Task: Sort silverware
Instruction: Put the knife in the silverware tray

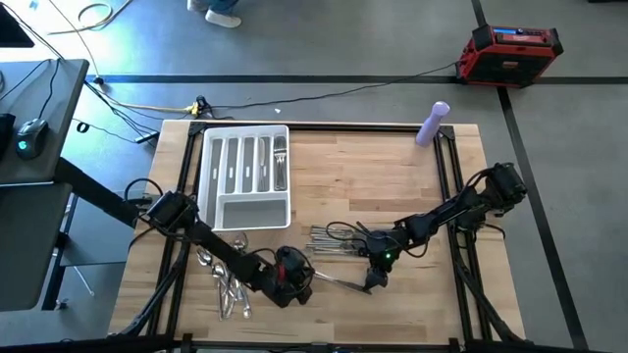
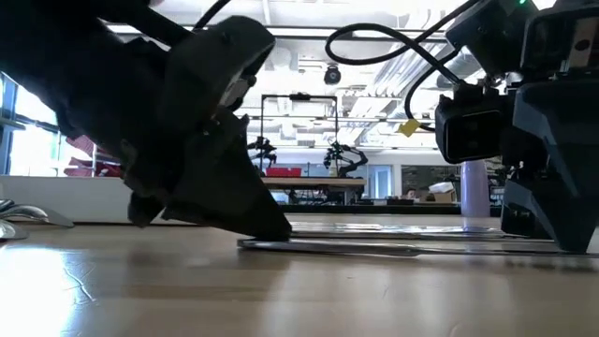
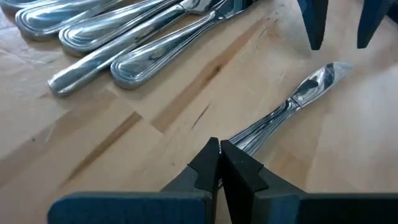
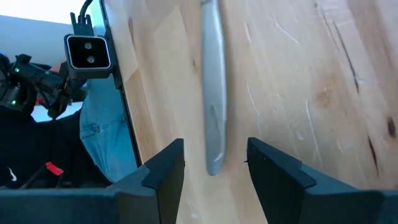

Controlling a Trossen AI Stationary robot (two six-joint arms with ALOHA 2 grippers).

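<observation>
Both arms are black, built of blocky jointed links with black cables looping off them. The right arm shows a small green light near its wrist. The left gripper has dark, wedge-shaped fingers on a blue-grey crossbar; the right gripper has the same angular dark fingers.

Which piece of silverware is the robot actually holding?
The lone knife lying apart on the bare wood. The left gripper is shut on its handle end, while the right gripper straddles its tip, open. The other pieces lie untouched in piles.
</observation>
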